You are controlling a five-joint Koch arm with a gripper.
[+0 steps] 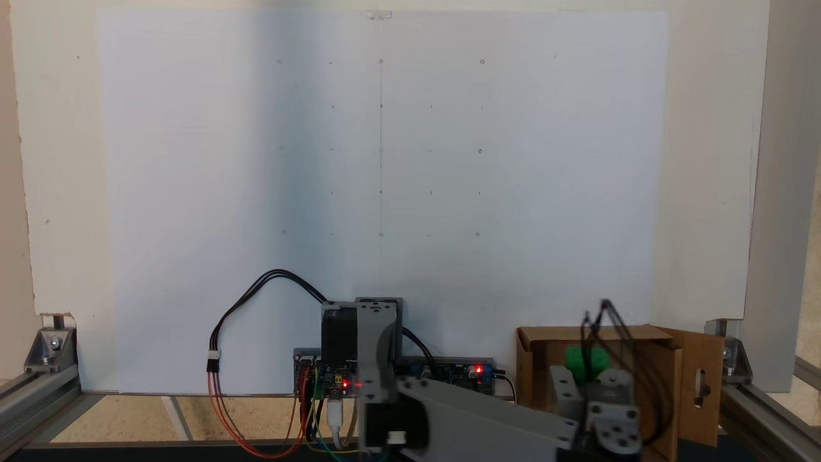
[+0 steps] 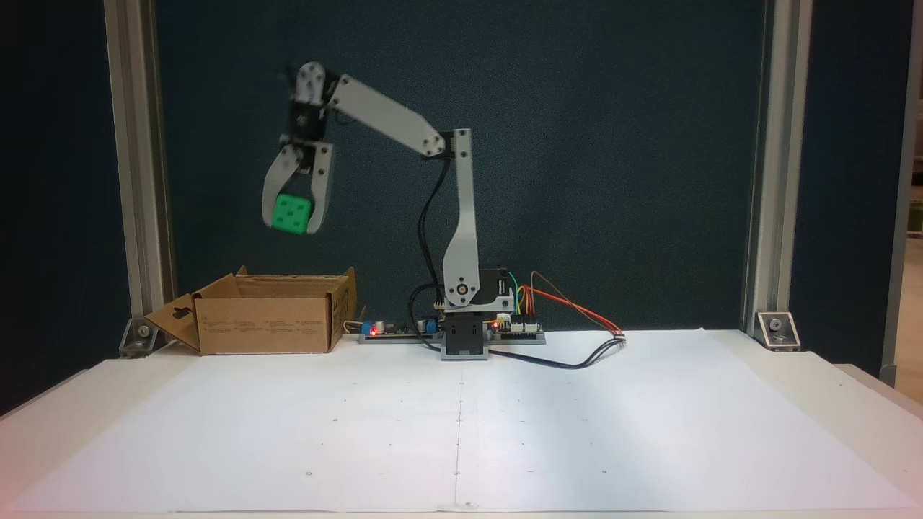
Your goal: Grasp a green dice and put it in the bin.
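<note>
The green dice (image 2: 291, 214) hangs in the air between the two grey fingers of my gripper (image 2: 292, 225), which is shut on it. It is held well above the open top of the bin (image 2: 270, 322), a brown cardboard box at the left of this fixed view, with a slotted flap (image 2: 177, 321) folded out. From above in a fixed view, the green dice (image 1: 585, 362) shows over the bin's inside (image 1: 660, 372), partly covered by the wrist and its black cables.
The arm's base (image 2: 465, 328) and circuit boards with red lights (image 2: 393, 330) stand behind the white paper sheet (image 2: 461, 425). Coloured wires (image 2: 577, 317) trail to the right. Aluminium frame posts (image 2: 137, 166) flank the table.
</note>
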